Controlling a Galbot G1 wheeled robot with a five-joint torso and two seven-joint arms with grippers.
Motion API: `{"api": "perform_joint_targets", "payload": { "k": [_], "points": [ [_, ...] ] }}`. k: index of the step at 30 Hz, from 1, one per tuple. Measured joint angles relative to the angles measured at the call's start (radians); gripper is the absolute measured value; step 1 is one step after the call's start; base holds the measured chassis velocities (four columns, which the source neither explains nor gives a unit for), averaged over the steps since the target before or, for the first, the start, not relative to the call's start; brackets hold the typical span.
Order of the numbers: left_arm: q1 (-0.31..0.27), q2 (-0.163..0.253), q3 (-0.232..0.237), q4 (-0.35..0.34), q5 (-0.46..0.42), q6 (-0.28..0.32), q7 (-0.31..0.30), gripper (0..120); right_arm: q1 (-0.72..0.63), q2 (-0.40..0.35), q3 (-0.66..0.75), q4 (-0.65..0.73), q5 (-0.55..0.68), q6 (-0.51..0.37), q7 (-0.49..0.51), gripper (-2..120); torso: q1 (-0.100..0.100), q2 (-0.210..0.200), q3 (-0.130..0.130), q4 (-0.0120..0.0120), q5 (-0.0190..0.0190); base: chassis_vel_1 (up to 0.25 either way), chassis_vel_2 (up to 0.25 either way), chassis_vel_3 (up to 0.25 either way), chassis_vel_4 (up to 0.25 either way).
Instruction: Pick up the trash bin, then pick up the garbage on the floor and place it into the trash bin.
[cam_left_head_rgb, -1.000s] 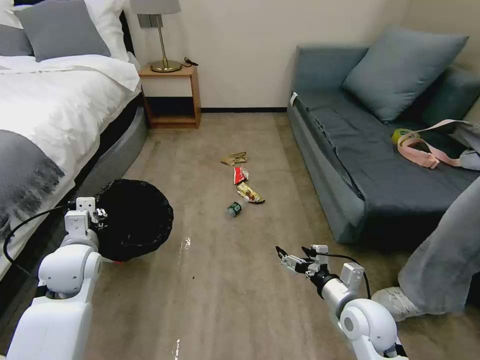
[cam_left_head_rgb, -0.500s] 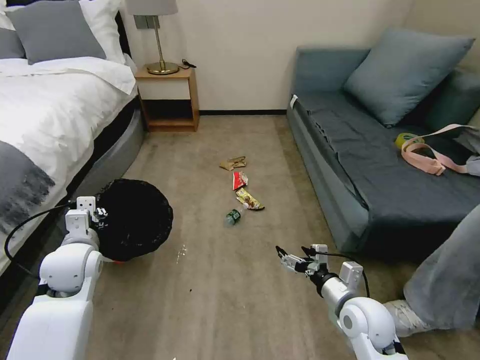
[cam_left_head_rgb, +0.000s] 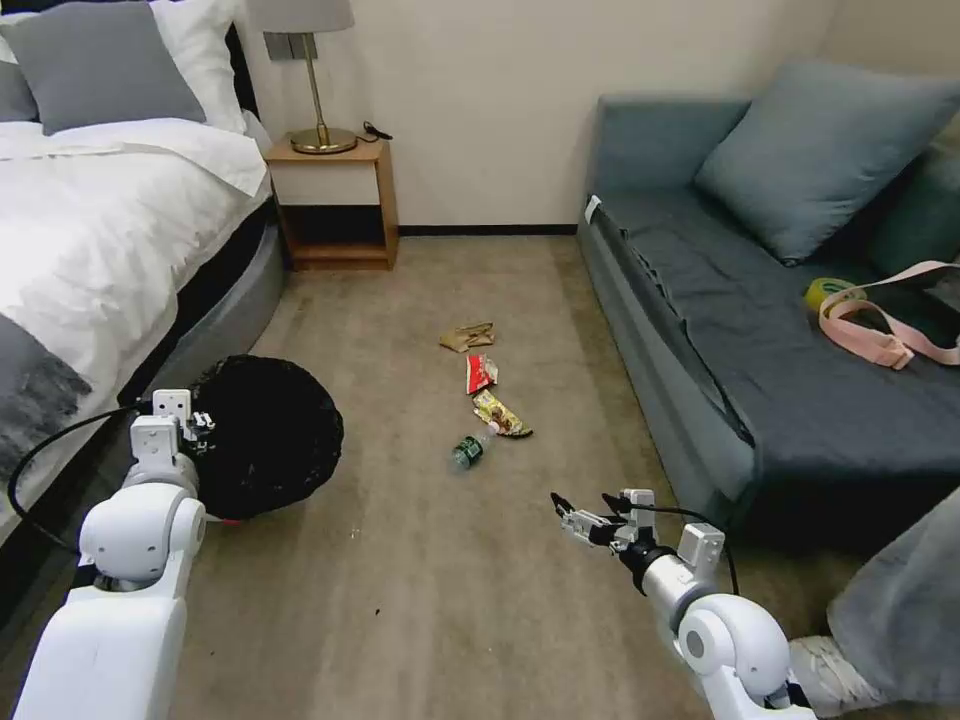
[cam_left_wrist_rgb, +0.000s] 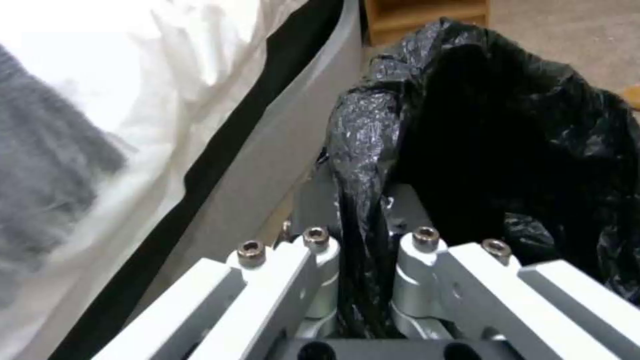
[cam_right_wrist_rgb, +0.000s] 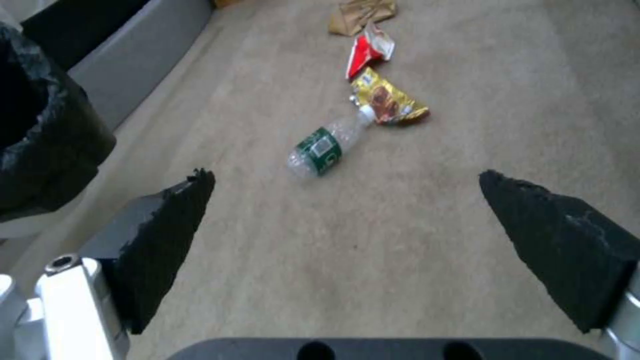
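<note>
The left gripper (cam_left_wrist_rgb: 360, 280) is clamped on the black-lined rim of the trash bin (cam_left_head_rgb: 265, 435), held beside the bed (cam_left_head_rgb: 90, 230); its liner is crinkly and glossy. On the floor (cam_left_head_rgb: 430, 580) lie 4 litter items in a row: crumpled tan paper (cam_left_head_rgb: 468, 336), red-and-white wrapper (cam_left_head_rgb: 480, 373), yellow-brown snack wrapper (cam_left_head_rgb: 500, 414) and a clear bottle (cam_right_wrist_rgb: 328, 146) with a green label, print unreadable. The right gripper (cam_right_wrist_rgb: 347, 235) hovers spread wide well above the floor, still away from the bottle.

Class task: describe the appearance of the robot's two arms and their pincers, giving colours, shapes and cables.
Both arms are glossy white with rounded joint housings and grey wrist sections. Black cables loop to each wrist. The left pincer has silver-white metal links with hex bolts; the right pincer has wedge-shaped black fingers.
</note>
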Motion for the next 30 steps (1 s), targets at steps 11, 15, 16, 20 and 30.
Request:
{"api": "perform_joint_targets", "payload": {
  "k": [11,15,16,20,30],
  "points": [
    [0.006,-0.002,-0.006,0.004,-0.003,-0.004,-0.001,5,-0.004,0.004,-0.003,0.001,-0.010,0.000,-0.002,100,0.000,0.000,0.000,0.0000,0.0001,-0.104,0.106,0.101,-0.107],
    [0.008,-0.003,-0.007,0.004,-0.004,-0.005,-0.001,5,-0.006,0.005,-0.004,0.004,-0.014,0.000,-0.003,100,0.000,0.000,0.000,0.0001,0.0000,-0.095,0.104,0.102,-0.095],
    [0.008,-0.003,-0.008,0.002,-0.005,-0.005,-0.001,5,-0.007,0.005,-0.005,0.005,-0.014,0.000,-0.003,100,0.000,0.000,0.000,0.0001,0.0000,-0.098,0.099,0.086,-0.086],
    [0.007,-0.002,-0.013,-0.003,-0.010,-0.005,-0.002,5,-0.009,0.005,-0.005,0.009,-0.016,0.000,-0.003,100,0.000,0.000,0.000,0.0000,0.0000,-0.112,0.093,0.083,-0.096],
    [0.018,-0.004,-0.017,-0.011,-0.012,-0.005,-0.003,5,-0.012,0.002,-0.015,0.012,-0.026,0.000,-0.005,100,0.000,0.000,0.000,0.0000,0.0000,-0.105,0.096,0.096,-0.098]
  ]
}}
